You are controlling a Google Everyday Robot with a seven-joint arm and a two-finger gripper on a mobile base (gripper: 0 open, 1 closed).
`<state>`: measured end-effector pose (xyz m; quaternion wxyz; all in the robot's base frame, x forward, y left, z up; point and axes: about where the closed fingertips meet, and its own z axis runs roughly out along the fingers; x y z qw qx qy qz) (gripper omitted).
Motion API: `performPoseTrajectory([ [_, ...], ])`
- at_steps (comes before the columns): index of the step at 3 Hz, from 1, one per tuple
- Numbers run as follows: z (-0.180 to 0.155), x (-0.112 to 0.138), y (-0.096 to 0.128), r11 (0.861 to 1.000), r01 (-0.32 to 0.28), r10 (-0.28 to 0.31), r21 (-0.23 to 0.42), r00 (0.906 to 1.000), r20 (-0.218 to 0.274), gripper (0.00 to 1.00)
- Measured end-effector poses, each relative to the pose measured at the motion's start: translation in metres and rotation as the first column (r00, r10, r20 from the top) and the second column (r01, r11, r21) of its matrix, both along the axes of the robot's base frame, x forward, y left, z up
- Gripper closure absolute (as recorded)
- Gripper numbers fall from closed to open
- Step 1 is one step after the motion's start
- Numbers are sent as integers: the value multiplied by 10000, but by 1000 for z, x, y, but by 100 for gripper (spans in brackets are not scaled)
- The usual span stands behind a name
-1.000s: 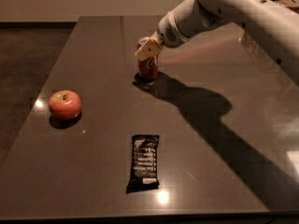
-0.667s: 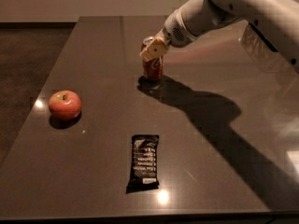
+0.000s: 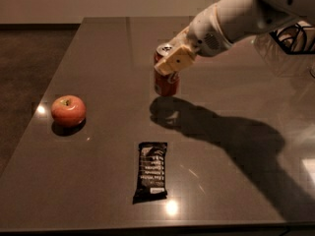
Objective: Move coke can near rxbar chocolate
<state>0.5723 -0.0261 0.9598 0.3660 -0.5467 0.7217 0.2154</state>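
Note:
The coke can, red with a silver top, is upright in my gripper, which is shut on its upper part. The can hangs a little above the dark table, with its shadow below and to the right. The white arm reaches in from the upper right. The rxbar chocolate, a flat black wrapper with white text, lies on the table toward the front, below the can and well apart from it.
A red apple sits on the left side of the dark table. A black wire object shows at the right edge. The table's front edge runs along the bottom of the view.
The gripper has lifted the coke can off the table and carried it slightly right and toward the front. The apple and the bar have not moved.

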Motion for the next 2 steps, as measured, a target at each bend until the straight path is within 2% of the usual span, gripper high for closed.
performPoseTrajectory([
  [2,2,-69,-3,9903,-1386,1383,108,9902,190,100],
])
